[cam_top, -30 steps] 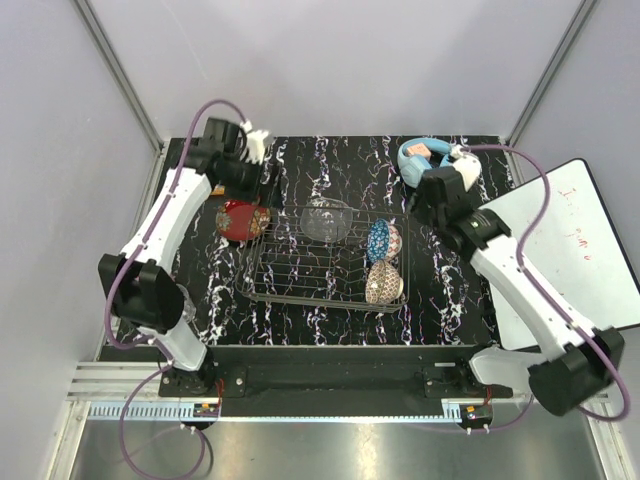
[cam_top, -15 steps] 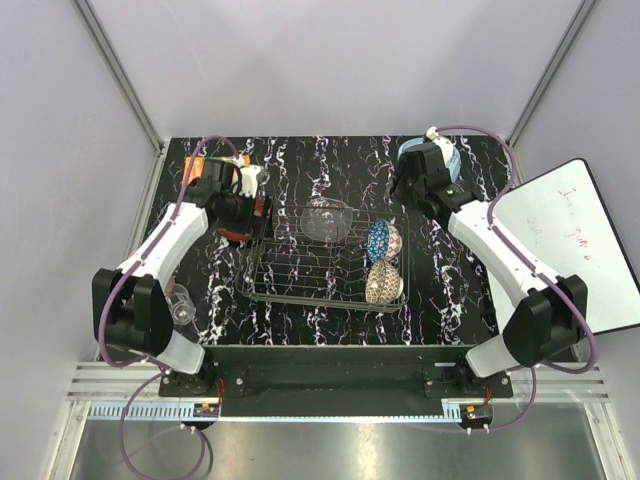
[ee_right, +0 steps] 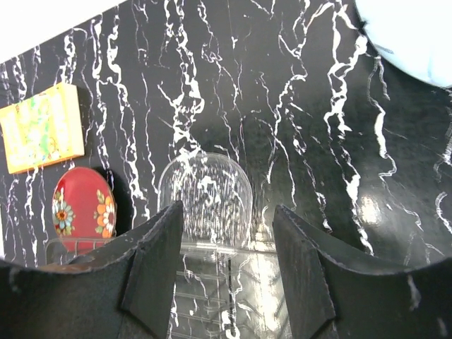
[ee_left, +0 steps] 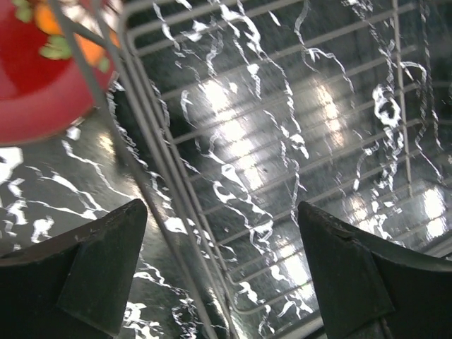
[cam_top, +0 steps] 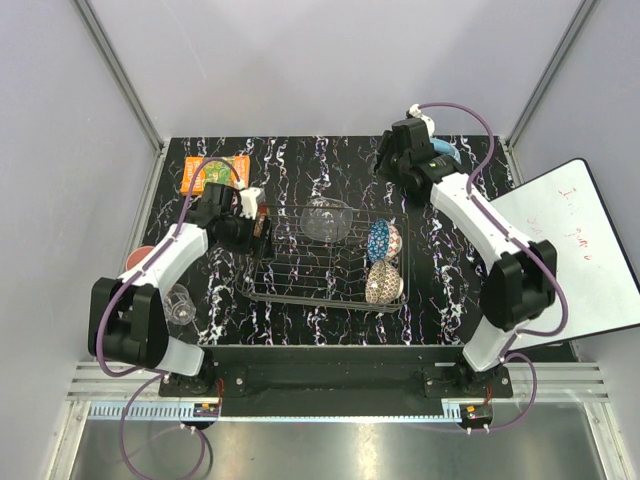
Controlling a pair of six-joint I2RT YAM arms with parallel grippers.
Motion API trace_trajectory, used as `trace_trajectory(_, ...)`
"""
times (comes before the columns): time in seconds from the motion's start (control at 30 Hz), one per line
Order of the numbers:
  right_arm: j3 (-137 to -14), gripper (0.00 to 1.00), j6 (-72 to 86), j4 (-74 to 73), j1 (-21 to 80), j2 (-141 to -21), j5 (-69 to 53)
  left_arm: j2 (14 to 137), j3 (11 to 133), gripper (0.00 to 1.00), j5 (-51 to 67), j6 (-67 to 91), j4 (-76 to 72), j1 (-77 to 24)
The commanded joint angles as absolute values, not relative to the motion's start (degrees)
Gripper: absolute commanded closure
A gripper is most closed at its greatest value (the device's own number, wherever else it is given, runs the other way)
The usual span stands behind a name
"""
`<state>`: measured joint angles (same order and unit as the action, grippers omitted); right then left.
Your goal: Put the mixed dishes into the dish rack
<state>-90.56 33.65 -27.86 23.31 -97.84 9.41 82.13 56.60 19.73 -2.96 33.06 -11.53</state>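
Note:
The dish rack (cam_top: 300, 275) stands mid-table. A blue patterned bowl (cam_top: 380, 240) and a beige patterned bowl (cam_top: 384, 282) stand on edge at its right end. The clear glass bowl (cam_top: 327, 220) leans at its back rim. The red plate (ee_right: 83, 201) stands just outside the rack's back left corner. My left gripper (cam_top: 262, 222) is open and empty over that corner; its view shows the rack wires (ee_left: 159, 162) and the plate (ee_left: 42, 63). My right gripper (cam_top: 385, 170) is open and empty behind the rack, looking at the glass bowl (ee_right: 206, 198). A stemmed glass (cam_top: 180, 300) and a salmon-pink cup (cam_top: 143, 255) sit far left.
An orange-green book (cam_top: 213, 172) lies at the back left, also in the right wrist view (ee_right: 41, 127). A light blue bowl lies at the back right, partly under my right arm. A white board (cam_top: 580, 240) lies off the table's right edge.
My left gripper has moved from the back left corner down to the rack's back left corner. My right arm has swung from the light blue bowl toward the back, leftward, facing the glass bowl.

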Motion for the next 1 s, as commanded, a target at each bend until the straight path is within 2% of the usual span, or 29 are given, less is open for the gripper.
trace_trajectory(0.0,-95.6,0.39,34.0,-26.5,21.5,-103.3,5.0,79.3,56.0,0.08,25.9,-3.5,34.2,-12.6)
trace_trajectory(0.07,-97.5,0.39,34.5,-26.5,21.3,-106.5,3.6,77.9,55.0,0.04,27.2,-3.5,35.0,-12.9)
trace_trajectory(0.3,-102.3,0.39,35.7,-26.5,20.3,-115.9,-5.9,73.3,51.4,0.06,31.5,-2.9,39.3,-19.3)
trace_trajectory(0.53,-102.0,0.41,34.7,-26.8,19.7,-121.5,-10.9,70.9,53.1,0.03,28.8,-4.6,43.8,-23.2)
trace_trajectory(0.83,-99.4,0.42,33.8,-27.0,19.7,-124.4,-14.2,74.4,61.9,0.01,24.4,-4.8,46.3,-19.4)
trace_trajectory(0.97,-99.1,0.42,33.9,-27.0,19.7,-126.0,-15.3,75.7,71.7,0.01,23.3,-5.4,48.8,-17.1)
